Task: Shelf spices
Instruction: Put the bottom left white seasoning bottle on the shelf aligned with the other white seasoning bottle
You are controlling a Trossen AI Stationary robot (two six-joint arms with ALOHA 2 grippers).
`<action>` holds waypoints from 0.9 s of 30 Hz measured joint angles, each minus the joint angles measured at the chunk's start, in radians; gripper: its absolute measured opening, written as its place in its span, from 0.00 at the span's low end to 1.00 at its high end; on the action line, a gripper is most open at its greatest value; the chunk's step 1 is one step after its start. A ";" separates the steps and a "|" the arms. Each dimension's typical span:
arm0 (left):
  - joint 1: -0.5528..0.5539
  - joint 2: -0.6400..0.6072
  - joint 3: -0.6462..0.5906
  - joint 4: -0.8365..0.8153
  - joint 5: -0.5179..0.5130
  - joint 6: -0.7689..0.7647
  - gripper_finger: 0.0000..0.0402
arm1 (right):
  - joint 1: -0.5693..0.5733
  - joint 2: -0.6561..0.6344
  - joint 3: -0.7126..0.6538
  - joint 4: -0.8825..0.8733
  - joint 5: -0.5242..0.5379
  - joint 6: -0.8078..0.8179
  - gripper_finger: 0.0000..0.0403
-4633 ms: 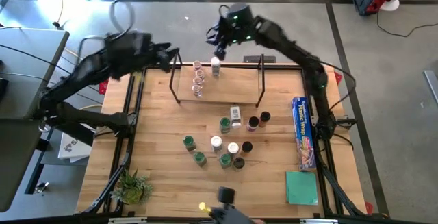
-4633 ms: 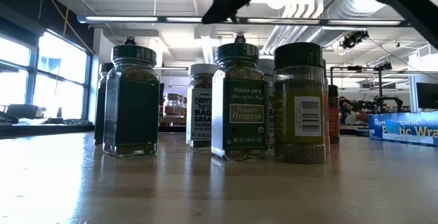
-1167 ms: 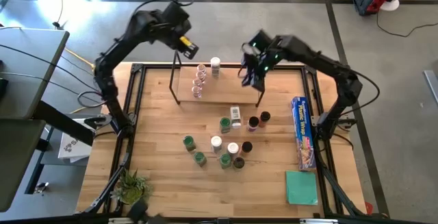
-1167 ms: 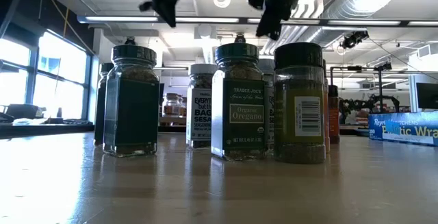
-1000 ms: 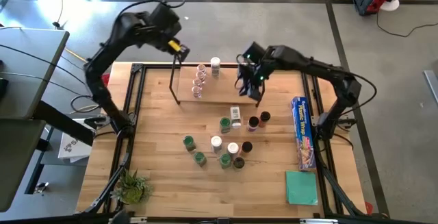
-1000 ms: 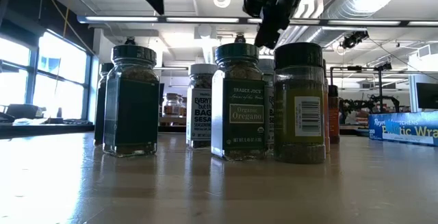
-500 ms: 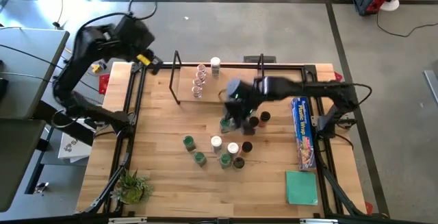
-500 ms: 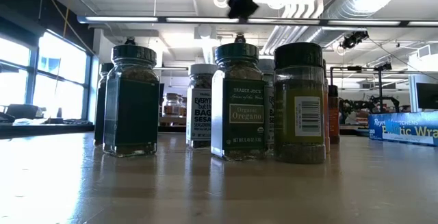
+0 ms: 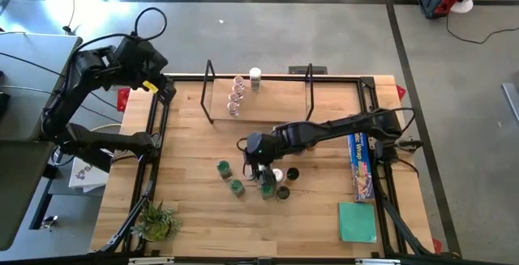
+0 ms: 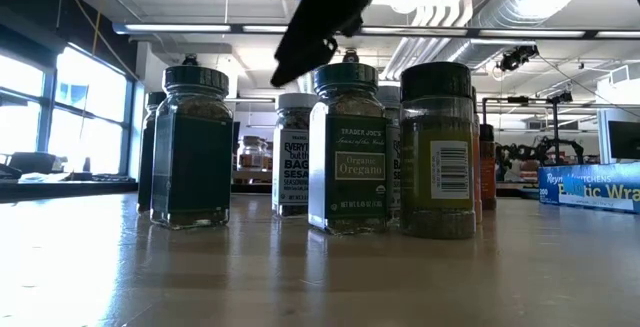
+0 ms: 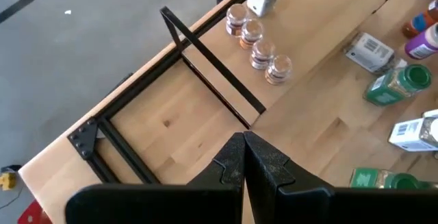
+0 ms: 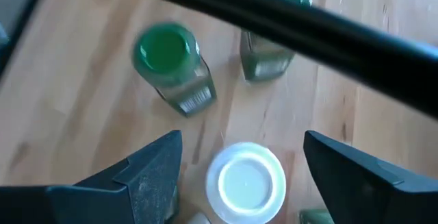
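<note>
The shelf (image 9: 268,107), a light board between black wire uprights, stands at the table's far middle. On it stand several clear-topped spices (image 9: 235,96) and a white-topped one (image 9: 255,76). More spices stand in a cluster (image 9: 243,185) on the table's middle. My right gripper (image 9: 258,164) hangs open over this cluster, its fingers (image 12: 154,172) on either side of a white-lidded jar (image 12: 245,181) without touching it. Two green-lidded jars (image 12: 168,53) stand just beyond. My left gripper (image 11: 243,148) is shut and holds nothing, above the table's far left corner (image 9: 162,89).
A long blue foil box (image 9: 358,158) lies along the right edge, with a flat teal square (image 9: 357,221) near it. A small plant (image 9: 156,221) stands at the near left corner. My right arm (image 9: 332,127) stretches low across the jars right of the cluster.
My right gripper has left the shelf's right end, swung toward the table's near edge and leftward, and come down over the cluster of jars. My left arm has drawn back from above the shelf's left end toward the table's far left corner.
</note>
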State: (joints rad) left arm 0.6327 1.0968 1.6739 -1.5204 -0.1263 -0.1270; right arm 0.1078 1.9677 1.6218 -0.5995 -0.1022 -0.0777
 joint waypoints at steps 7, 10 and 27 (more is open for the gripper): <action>0.000 -0.015 -0.011 0.007 0.047 0.000 0.00 | -0.002 0.055 0.000 -0.112 0.015 -0.004 0.75; 0.000 -0.016 -0.011 0.007 0.046 -0.001 0.00 | -0.002 0.067 0.000 -0.108 0.015 0.006 0.75; 0.000 -0.016 -0.011 0.024 0.048 -0.011 0.00 | -0.048 0.068 0.041 -0.078 0.023 0.133 0.47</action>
State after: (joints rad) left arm 0.6327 1.0805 1.6630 -1.4963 -0.0788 -0.1379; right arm 0.0594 2.0352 1.6628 -0.6774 -0.0795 0.0556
